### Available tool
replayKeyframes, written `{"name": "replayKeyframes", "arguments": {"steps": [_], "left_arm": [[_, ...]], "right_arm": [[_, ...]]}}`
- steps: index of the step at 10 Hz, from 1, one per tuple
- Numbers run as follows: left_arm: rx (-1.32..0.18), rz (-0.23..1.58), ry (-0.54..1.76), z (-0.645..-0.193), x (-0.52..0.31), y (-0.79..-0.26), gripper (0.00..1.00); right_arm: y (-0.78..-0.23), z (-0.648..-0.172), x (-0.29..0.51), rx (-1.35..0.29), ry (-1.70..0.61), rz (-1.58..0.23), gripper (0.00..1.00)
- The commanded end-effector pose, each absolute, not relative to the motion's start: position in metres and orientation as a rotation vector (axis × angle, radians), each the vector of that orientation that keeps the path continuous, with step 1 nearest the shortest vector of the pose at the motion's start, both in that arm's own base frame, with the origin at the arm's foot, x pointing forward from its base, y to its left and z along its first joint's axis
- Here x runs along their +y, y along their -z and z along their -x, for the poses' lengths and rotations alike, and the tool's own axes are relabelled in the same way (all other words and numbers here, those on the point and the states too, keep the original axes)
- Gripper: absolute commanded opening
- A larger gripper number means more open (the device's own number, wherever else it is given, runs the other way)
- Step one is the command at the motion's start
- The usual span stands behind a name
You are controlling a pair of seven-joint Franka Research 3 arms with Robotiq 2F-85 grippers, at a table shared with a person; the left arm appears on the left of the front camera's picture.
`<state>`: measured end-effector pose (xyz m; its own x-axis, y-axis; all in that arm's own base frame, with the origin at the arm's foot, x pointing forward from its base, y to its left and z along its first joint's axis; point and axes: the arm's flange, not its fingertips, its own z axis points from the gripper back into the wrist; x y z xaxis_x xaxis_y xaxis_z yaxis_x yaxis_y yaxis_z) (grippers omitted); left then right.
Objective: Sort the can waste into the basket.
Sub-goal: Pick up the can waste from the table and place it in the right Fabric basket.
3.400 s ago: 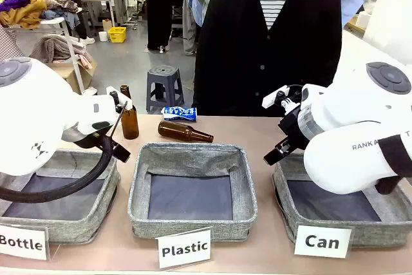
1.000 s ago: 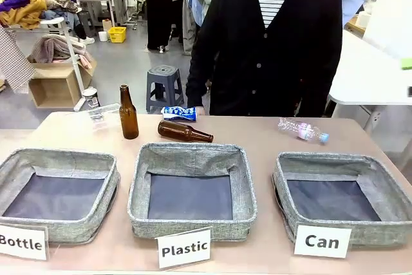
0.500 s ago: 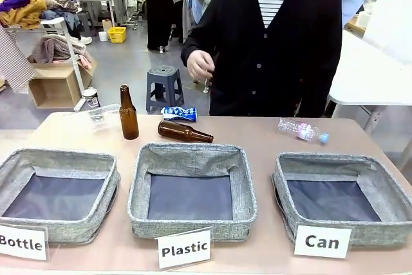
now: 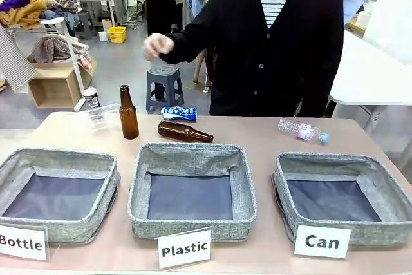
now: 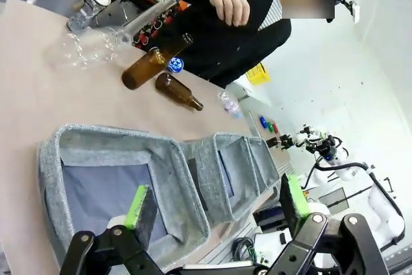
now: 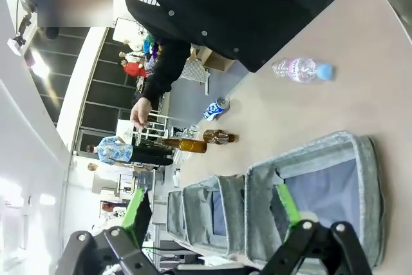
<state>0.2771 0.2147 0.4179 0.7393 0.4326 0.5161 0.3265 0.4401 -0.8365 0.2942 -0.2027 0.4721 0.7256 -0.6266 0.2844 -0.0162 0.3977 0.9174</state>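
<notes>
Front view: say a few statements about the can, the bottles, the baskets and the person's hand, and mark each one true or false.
1. The blue crushed can lies inside the Can basket. False: it lies on the table, near the far edge.
2. One brown glass bottle stands upright on the table. True.
3. A second brown bottle lies on its side, just beyond the Plastic basket. True.
4. The Can basket is the middle one of the three. False: it is at the robot's right, and the middle one is signed Plastic.
5. The person's hand rests flat on the table. False: it is raised in the air above the table, touching nothing.
</notes>
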Motion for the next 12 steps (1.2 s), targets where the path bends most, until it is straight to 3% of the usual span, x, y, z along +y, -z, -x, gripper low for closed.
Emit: {"name": "replayKeyframes", "arguments": {"steps": [1,4,7,9,12], "left_arm": [[-0.770,1.059,0.014,-0.293,0.201,-0.433,1.00],[-0.618,0.891,0.271,-0.379,0.141,-0.482,1.00],[-0.469,0.804,0.300,-0.457,0.104,-0.489,1.00],[-0.538,0.771,0.226,-0.438,0.157,-0.505,1.00],[-0.729,0.814,0.078,-0.334,0.262,-0.510,1.00]], "right_arm": [[-0.470,-0.295,-0.207,-0.712,0.406,-1.110,1.00],[-0.470,-0.295,-0.207,-0.712,0.406,-1.110,1.00],[-0.470,-0.295,-0.207,-0.712,0.406,-1.110,1.00],[-0.470,-0.295,-0.207,-0.712,0.406,-1.110,1.00],[-0.470,-0.295,-0.207,-0.712,0.406,-1.110,1.00]]}}
